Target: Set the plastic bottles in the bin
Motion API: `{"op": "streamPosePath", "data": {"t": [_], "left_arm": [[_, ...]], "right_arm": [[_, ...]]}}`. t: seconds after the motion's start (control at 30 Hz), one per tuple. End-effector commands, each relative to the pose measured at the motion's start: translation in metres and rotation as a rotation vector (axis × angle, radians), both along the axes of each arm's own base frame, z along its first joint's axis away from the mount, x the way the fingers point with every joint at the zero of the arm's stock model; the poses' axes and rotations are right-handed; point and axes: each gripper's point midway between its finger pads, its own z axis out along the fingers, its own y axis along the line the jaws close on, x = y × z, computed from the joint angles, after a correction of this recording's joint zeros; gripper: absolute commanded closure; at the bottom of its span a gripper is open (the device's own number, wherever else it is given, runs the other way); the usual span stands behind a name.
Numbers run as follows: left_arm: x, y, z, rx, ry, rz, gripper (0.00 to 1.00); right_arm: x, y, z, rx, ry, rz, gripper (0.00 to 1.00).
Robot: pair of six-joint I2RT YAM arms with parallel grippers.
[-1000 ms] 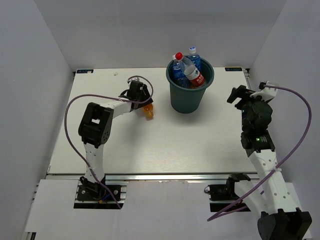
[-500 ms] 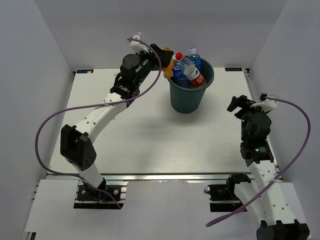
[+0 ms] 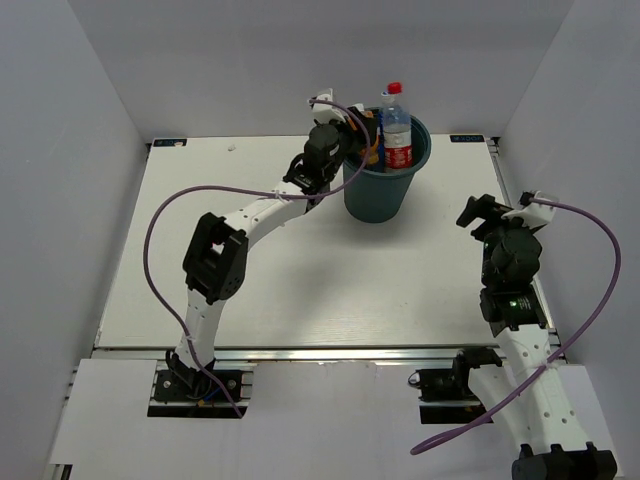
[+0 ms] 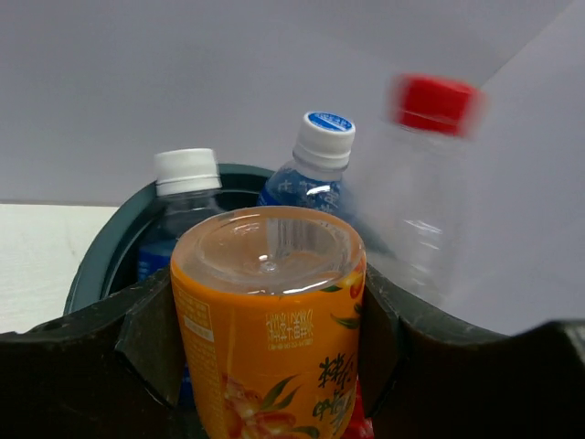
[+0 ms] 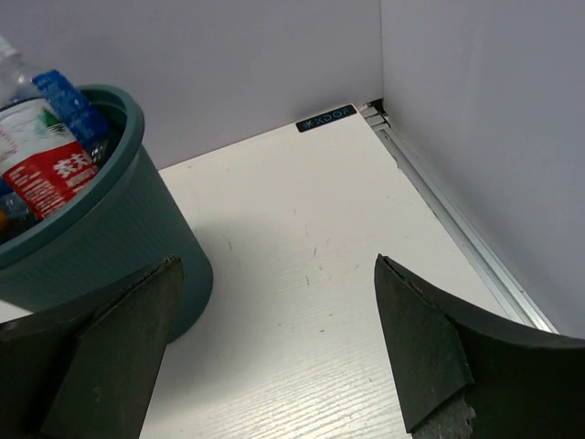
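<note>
Left claw pinches an orange bottle at the rim of the bin, which is crowded with bottles. Best to let go only once past the rim and beside the red-capped bottle. Right claw hovers spread over the bench.

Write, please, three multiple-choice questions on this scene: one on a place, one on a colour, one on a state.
1. Where is the orange bottle?
A. In the right gripper.
B. In the left gripper, at the rim of the bin.
C. Lying loose inside the bin.

2. The cap of the tallest bottle is:
A. red.
B. black.
C. green.

3. The right gripper is:
A. shut on a bottle.
B. open, empty.
C. shut on the bin.

Answers: 1 B, the left wrist view shows it clamped; 2 A, the top view shows the red; 3 B, its fingers stand apart.
</note>
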Motion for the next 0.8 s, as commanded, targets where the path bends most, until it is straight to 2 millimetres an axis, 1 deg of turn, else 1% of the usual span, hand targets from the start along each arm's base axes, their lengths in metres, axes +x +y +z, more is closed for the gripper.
{"op": "streamPosePath", "data": {"t": [0.0,0.03,0.1,0.13,0.17,0.2,0.23,0.3,0.33,0.43,0.6,0.63,0.67,0.7,0.73,0.77], "left_arm": [[-0.002,0.003,0.053,-0.096,-0.112,0.084,0.82],[-0.003,0.001,0.056,-0.103,-0.128,0.087,0.82],[-0.008,-0.002,0.048,-0.085,-0.126,0.086,0.82],[-0.012,0.0,0.052,-0.094,-0.138,0.091,0.8],[-0.015,-0.001,0.039,-0.077,-0.123,0.087,0.78],[-0.017,0.001,0.039,-0.081,-0.122,0.089,0.75],[-0.022,0.004,0.048,-0.098,-0.14,0.09,0.62],[-0.026,0.006,0.044,-0.091,-0.137,0.092,0.46],[-0.028,0.006,0.047,-0.088,-0.141,0.087,0.42],[-0.03,0.004,0.051,-0.058,-0.141,0.079,0.02],[-0.034,-0.002,0.063,-0.034,-0.144,0.042,0.02],[-0.035,-0.004,0.075,-0.041,-0.157,0.037,0.02],[-0.034,-0.007,0.072,-0.018,-0.144,0.023,0.02],[-0.034,-0.007,0.076,-0.013,-0.143,0.02,0.02],[-0.035,-0.007,0.09,-0.025,-0.159,0.02,0.02],[-0.036,-0.006,0.096,-0.012,-0.168,0.023,0.02]], "right_arm": [[0.0,-0.003,0.015,-0.018,-0.061,-0.011,0.11],[0.0,-0.005,0.013,-0.021,-0.055,-0.021,0.11],[-0.001,-0.006,0.014,-0.022,-0.059,-0.027,0.11],[0.0,-0.006,0.012,-0.022,-0.056,-0.027,0.11],[0.0,-0.006,0.011,-0.022,-0.056,-0.025,0.11],[0.0,-0.005,0.011,-0.023,-0.056,-0.024,0.11],[0.001,-0.005,0.01,-0.026,-0.053,-0.019,0.11],[0.002,-0.004,0.009,-0.028,-0.048,-0.018,0.11],[0.003,-0.003,0.008,-0.03,-0.045,-0.012,0.11],[0.004,-0.001,0.006,-0.032,-0.034,0.002,0.11],[0.005,0.004,0.006,-0.032,-0.034,0.027,0.11],[0.006,0.006,0.006,-0.035,-0.031,0.04,0.11],[0.007,0.007,0.006,-0.037,-0.026,0.048,0.11],[0.008,0.011,0.006,-0.038,-0.022,0.067,0.11],[0.009,0.011,0.005,-0.036,-0.016,0.072,0.11],[0.01,0.013,0.003,-0.038,-0.007,0.079,0.11]]}}
